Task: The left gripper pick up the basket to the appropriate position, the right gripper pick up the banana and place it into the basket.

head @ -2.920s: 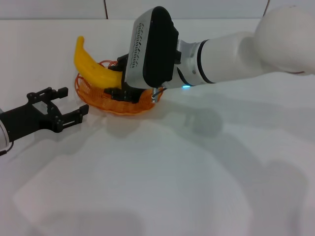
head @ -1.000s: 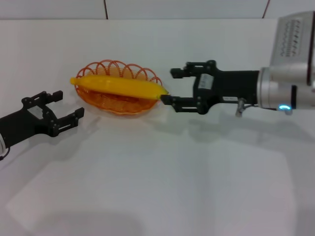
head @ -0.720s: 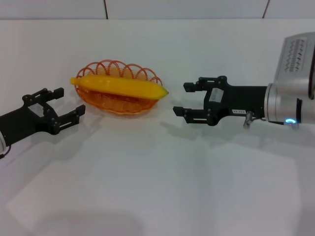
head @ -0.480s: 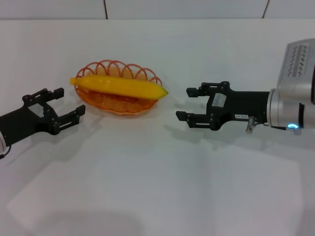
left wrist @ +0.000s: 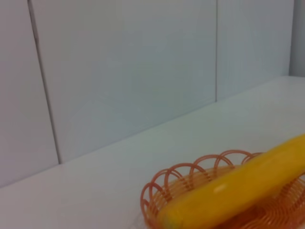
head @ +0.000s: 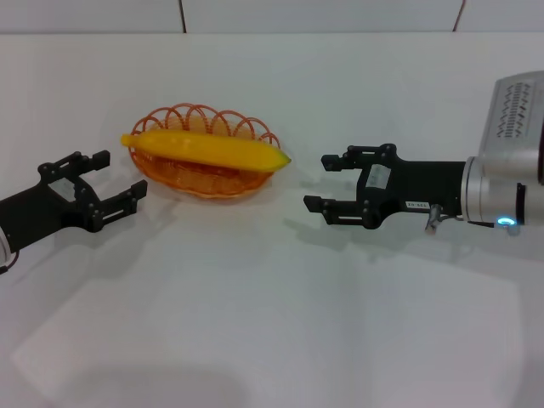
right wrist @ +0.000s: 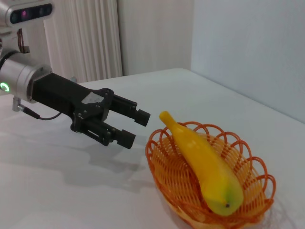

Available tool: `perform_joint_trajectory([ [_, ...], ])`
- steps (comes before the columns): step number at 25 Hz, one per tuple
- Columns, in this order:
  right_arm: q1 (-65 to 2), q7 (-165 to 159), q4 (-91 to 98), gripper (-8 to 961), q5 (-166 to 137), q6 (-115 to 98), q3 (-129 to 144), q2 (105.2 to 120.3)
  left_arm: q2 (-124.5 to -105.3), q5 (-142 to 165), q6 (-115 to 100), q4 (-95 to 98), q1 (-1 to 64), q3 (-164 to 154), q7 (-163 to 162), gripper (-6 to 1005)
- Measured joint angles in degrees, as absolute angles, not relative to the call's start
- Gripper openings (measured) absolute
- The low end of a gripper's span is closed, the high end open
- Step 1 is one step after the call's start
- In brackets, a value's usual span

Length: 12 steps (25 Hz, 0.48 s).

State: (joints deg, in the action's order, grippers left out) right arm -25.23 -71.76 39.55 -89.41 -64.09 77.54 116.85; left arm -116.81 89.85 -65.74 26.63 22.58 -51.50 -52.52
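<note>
The banana (head: 206,150) is laid across the basket (head: 204,181). The left gripper (head: 117,183) and right gripper (head: 321,181) are held apart, empty, on either side.

Lighting bright, even, overhead. Soft grey shadows fall on the white table (head: 255,323) under both arms and beneath the basket (head: 204,181); broad faint patches lie near the robot. Small highlight on the banana (left wrist: 220,189) in the left wrist view, which is soft-focused throughout. Head and right wrist views sharp.
</note>
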Motion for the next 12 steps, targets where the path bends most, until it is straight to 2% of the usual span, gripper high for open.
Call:
perform_joint_trajectory([
  [12,-25.14,-71.65,39.55,701,-89.3,-64.54,77.25,116.89,-116.81,89.73,-65.82,26.63,22.59,-51.5,-52.47,771],
])
